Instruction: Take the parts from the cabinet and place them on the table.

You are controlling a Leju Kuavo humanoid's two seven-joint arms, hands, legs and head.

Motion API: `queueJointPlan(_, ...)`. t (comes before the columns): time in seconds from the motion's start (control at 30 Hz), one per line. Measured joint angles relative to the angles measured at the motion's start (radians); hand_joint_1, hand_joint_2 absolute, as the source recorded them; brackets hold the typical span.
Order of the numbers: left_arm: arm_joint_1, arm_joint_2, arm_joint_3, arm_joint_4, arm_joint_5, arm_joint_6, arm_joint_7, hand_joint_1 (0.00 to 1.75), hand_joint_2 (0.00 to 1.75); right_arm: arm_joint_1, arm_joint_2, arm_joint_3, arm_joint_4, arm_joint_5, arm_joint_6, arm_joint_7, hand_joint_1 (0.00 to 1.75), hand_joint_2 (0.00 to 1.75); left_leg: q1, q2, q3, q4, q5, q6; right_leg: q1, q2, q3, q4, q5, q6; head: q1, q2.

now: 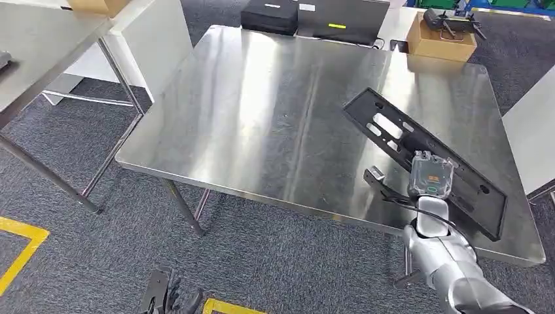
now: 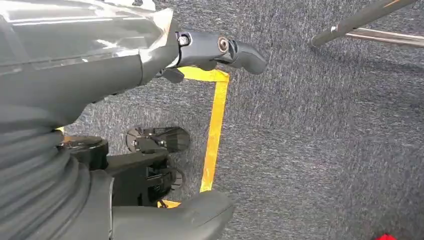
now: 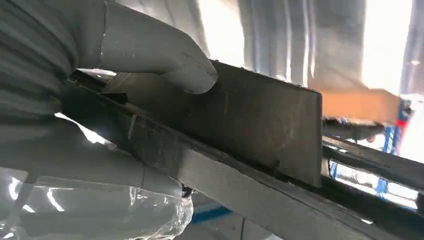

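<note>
On the steel table's [image 1: 262, 118] front right corner: long black part [image 1: 419, 154], gripped by the right hand [image 1: 429, 180].

Tilted up and slantwise on the tabletop, running from mid-table out toward the right edge, slotted along its length. Clamped near the middle of one long edge between the right hand's grey thumb [image 3: 160, 55], pressed on one face, and the rest of the hand under the other, seen close in the right wrist view as a dark flat plate [image 3: 240, 115]. Hanging low beside the body over grey carpet [image 2: 325, 125] and a strip of yellow floor tape [image 2: 215, 130]: the left hand [image 2: 165, 135], fingers apart and holding nothing. Beyond the table's far edge, black cases [image 1: 314, 16] and a cardboard box [image 1: 442, 39].
</note>
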Motion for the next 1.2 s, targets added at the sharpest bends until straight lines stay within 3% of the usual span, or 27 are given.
queueJointPlan(0.33,-0.018,-0.001,0.000,0.006,-0.011,-0.019,-0.001,0.00,1.75,0.000,-0.002,-0.027,0.045,0.000,0.005,0.001,1.75,1.75,0.001,0.000,0.000,0.000,0.000,0.000,0.000,0.000,0.000,0.000,0.000,0.000,0.000,0.000)
queueJointPlan(0.37,-0.022,-0.001,0.000,0.009,-0.010,-0.021,-0.002,0.00,1.75,0.000,-0.002,-0.029,0.046,0.000,0.004,0.001,0.00,0.00,0.001,0.000,0.000,0.000,0.000,0.000,0.000,0.000,0.000,0.000,0.000,0.000,0.000,0.000)
queueJointPlan(1.03,-0.056,-0.001,0.000,0.046,0.002,-0.025,-0.011,0.00,1.75,0.000,-0.009,-0.039,0.054,0.000,0.003,0.001,0.00,0.00,0.000,0.000,0.000,0.000,0.000,0.000,0.000,0.000,0.000,0.000,0.000,0.000,0.000,0.000)
queueJointPlan(1.2,-0.065,-0.001,0.000,0.058,0.015,-0.027,-0.020,0.00,1.75,-0.008,-0.010,-0.066,0.045,0.000,0.021,-0.043,0.00,0.00,0.000,0.001,0.000,0.000,0.000,0.000,0.000,0.000,0.000,0.000,0.000,0.000,0.000,0.000)
